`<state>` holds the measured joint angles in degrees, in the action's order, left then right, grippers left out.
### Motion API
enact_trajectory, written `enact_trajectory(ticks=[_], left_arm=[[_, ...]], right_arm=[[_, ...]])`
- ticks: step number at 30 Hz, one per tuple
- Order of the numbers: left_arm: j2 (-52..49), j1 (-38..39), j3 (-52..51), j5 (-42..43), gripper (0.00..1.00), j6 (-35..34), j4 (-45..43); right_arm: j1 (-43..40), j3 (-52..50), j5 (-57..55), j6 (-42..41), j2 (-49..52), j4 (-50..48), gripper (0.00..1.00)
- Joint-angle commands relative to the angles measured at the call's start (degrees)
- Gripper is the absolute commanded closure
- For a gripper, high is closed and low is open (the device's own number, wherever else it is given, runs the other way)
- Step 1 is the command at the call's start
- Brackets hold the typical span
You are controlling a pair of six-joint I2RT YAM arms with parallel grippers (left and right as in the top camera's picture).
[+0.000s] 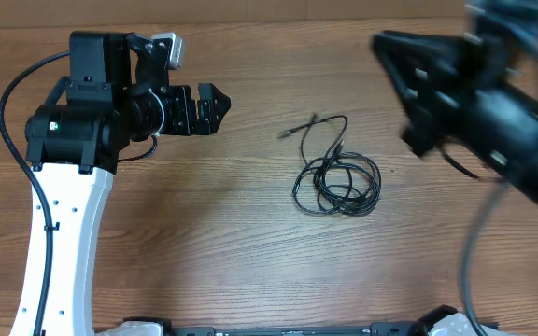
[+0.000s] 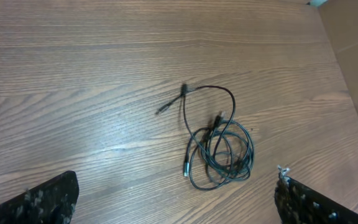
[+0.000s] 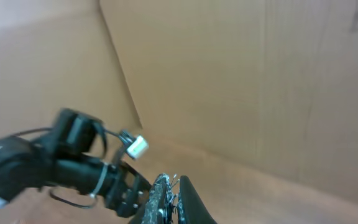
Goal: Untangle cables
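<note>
Black cables (image 1: 337, 190) lie coiled, one plug-tipped strand trailing toward the left arm.

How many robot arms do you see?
2. The left arm is left of the cables from overhead; the right arm, blurred, is to their upper right. None seems hidden.

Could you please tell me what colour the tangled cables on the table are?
The cables are black, which shows clearest in the left wrist view.

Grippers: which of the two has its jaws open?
The left gripper: its fingers stand wide apart, left of the cables and not touching them. The right gripper is shut tight.
</note>
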<state>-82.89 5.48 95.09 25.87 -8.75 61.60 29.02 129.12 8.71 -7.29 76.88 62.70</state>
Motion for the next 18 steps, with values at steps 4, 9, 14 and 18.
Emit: enact_trajectory(ticks=[4,9,14,18], left_arm=[[1.4,-0.2,1.6,-0.8,0.00,1.5,0.2],[1.4,-0.2,1.6,-0.8,0.00,1.5,0.3],[1.4,-0.2,1.6,-0.8,0.00,2.3,1.0],[1.4,-0.2,1.6,-0.9,0.00,4.3,2.5]], right_arm=[[0.2,-2.8,-6.6,1.4,5.3,6.8,0.96],[0.2,-10.1,-11.1,1.1,13.7,11.7,0.59],[0.2,-19.3,-6.3,-1.2,20.5,12.3,0.41],[0.4,-27.4,-1.8,3.6,23.3,16.5,0.41]])
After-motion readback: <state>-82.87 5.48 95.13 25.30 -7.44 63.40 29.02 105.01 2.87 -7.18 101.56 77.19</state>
